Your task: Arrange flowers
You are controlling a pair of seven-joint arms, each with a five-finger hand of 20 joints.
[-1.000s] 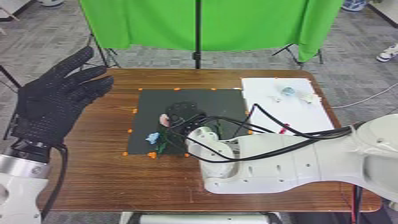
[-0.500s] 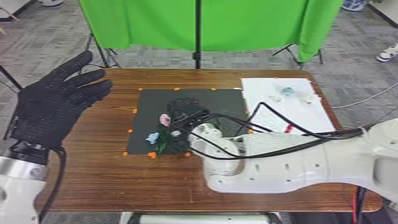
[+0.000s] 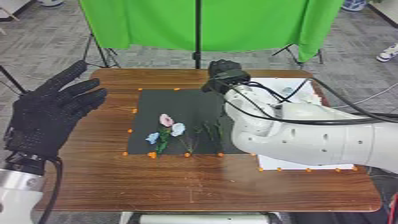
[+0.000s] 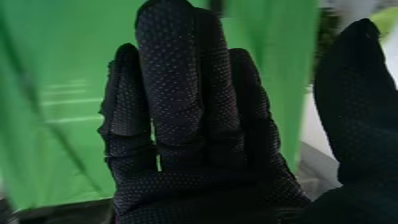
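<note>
Pink flower, pale flower, blue flower lie near left on mat | sprigs lie right of them | right hand is by mat's far right corner, fingers straight, thumb wide | left hand is left of mat, spread wide

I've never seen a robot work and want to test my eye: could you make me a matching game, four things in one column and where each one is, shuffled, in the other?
Things
1. Pink flower
2. Green cloth
3. White sheet
4. Robot's left hand

Places
A. Partly hidden by the robot's right arm
B. Raised at the left side of the table, fingers extended
C. Lying on the dark mat
D. Hanging beyond the table's far edge

Right pairs: 1-C, 2-D, 3-A, 4-B
</note>
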